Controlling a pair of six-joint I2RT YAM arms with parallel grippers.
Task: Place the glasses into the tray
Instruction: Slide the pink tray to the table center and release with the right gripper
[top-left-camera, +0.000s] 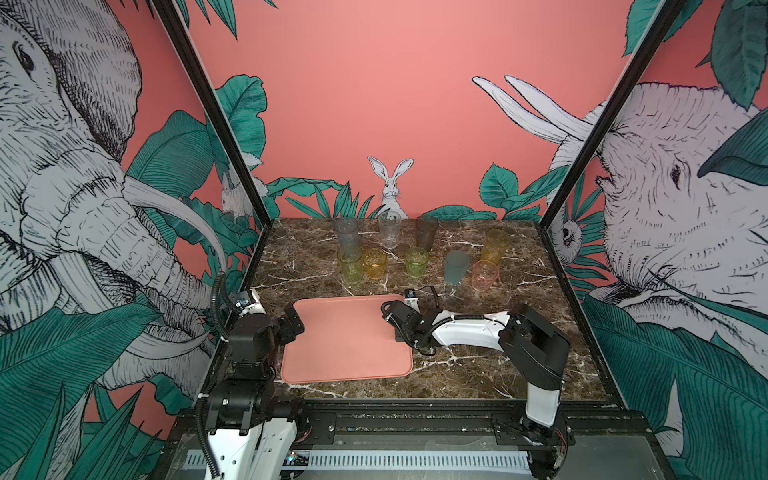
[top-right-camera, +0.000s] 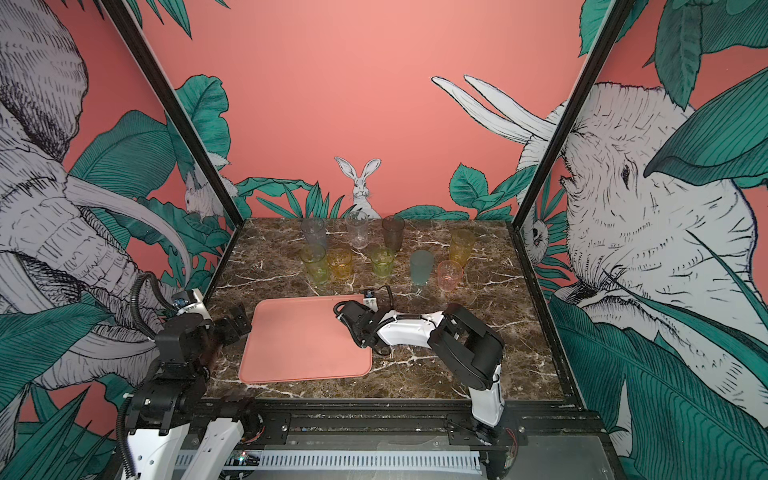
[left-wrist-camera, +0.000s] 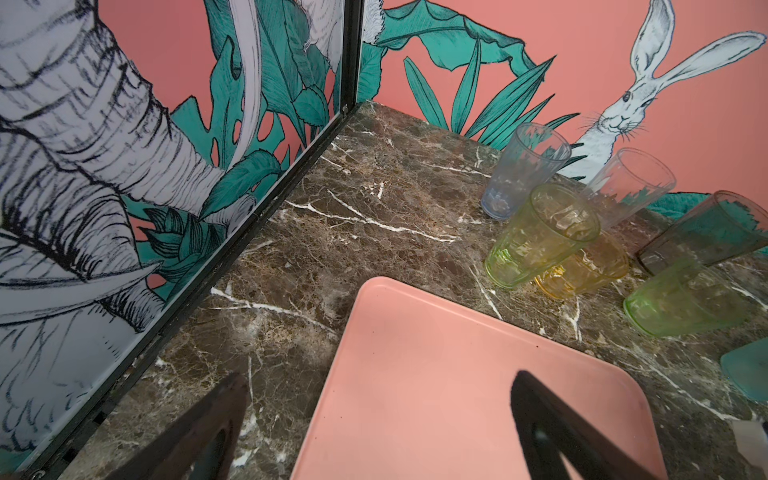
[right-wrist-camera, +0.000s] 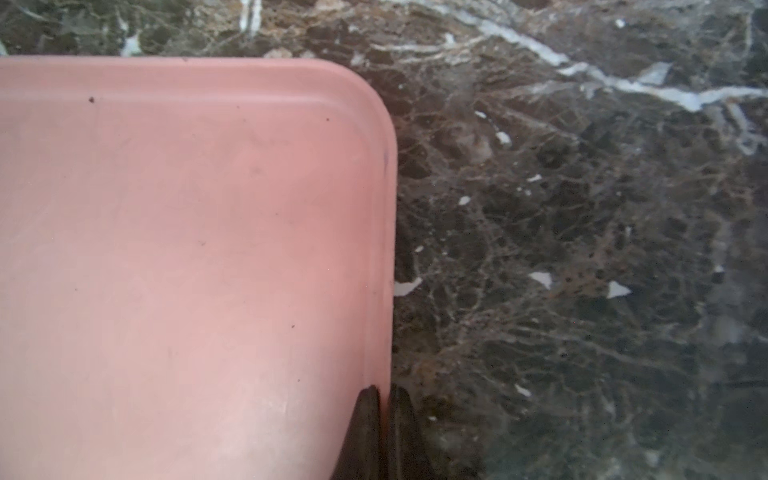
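In both top views the tray (top-left-camera: 345, 349) lies flat on the marble table (top-left-camera: 478, 370) at the lower centre of the frame. We see the nine glasses (top-left-camera: 416, 261) standing upright on the marble above it, toward the back wall (top-left-camera: 374, 104), all apart from it. Our right claw (right-wrist-camera: 385, 399) is clenched on the tray's right rim; our left claw (left-wrist-camera: 379, 376) is released, fingers (left-wrist-camera: 536, 407) spread across the tray's left edge.

White left arm (top-left-camera: 253, 444), black joints, corrugated black conduit (top-left-camera: 216, 307), white right arm (top-left-camera: 469, 330), thin black cables (top-left-camera: 461, 317), tapered black left gripper (left-wrist-camera: 378, 376)
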